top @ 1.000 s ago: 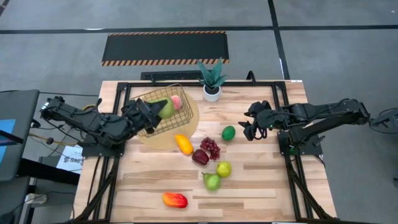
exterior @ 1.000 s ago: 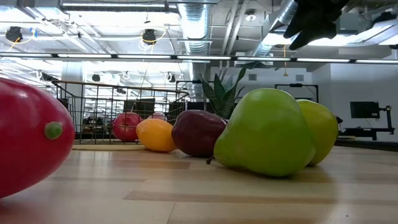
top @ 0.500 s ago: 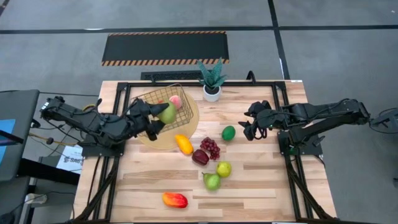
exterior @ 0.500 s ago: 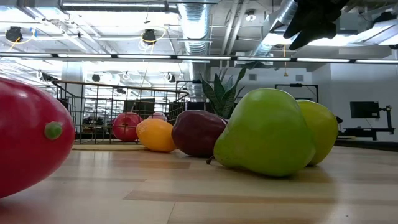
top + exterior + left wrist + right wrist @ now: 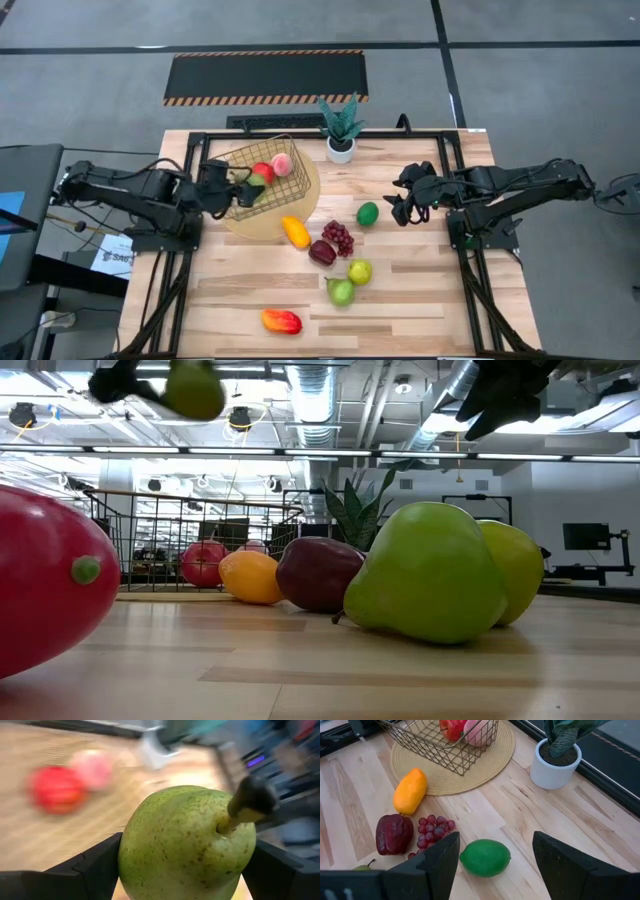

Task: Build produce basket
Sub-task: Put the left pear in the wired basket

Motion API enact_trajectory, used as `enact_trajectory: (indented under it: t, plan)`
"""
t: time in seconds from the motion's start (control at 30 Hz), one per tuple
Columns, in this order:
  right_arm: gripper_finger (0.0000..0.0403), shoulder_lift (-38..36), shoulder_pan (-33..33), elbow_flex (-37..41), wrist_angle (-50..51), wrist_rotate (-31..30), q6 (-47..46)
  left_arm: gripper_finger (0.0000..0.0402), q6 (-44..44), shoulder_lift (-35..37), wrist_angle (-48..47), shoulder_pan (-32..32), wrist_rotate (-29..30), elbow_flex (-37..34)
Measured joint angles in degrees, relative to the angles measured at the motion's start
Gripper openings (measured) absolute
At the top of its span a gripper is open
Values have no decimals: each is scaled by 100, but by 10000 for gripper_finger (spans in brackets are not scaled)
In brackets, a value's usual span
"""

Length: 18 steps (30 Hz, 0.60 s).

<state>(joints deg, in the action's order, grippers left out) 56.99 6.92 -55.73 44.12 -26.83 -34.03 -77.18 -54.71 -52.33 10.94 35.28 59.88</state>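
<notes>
Left gripper (image 5: 248, 188) pulled back, clamping green pear (image 5: 186, 842)

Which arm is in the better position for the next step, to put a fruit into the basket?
The left. Its gripper already holds a green pear over the basket, so it probably only needs to release. The right gripper is open and empty, above the lime.

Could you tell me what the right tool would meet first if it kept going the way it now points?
Probably the lime, lying ahead of the open right tool and below it; depth is unclear.
</notes>
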Motion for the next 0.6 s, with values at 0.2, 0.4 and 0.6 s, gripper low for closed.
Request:
enact_trajectory:
  t: [0.2,0.4,0.6]
  plan:
    - [273,2,0,-1,2,-4,21,320,2114,-57,-1676,-612,-566,0]
    - [273,2,0,-1,17,-7,78,320,4031,-227,-1571,-1148,-671,0]
    - [273,2,0,-1,48,-17,160,320,5470,-623,-1419,-1904,-1192,0]
